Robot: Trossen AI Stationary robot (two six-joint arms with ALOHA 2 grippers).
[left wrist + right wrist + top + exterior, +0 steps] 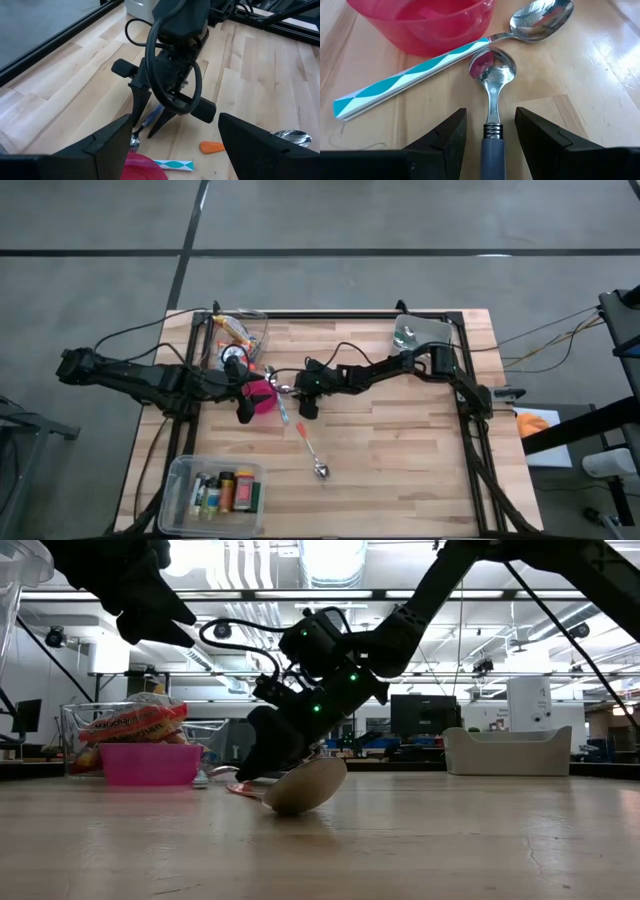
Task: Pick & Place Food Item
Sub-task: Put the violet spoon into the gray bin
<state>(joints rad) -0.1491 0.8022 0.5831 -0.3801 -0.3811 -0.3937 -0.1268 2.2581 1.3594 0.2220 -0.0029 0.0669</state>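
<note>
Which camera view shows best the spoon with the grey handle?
The right wrist view: the grey-handled spoon lies between the right gripper fingers, bowl clearly visible. The left wrist view shows part of it; the high and low views hardly show it.

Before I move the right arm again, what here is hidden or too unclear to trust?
- Grey spoon handle: right wrist view, lower end cut off by the edge; the right gripper straddles it, contact unclear.
- Pink bowl: right wrist view, far rim cut off; high view, partly under the left gripper.
- Items in the clear bin: high view, too small to identify.
- Bag in the far container: low view, contents unreadable.
</note>
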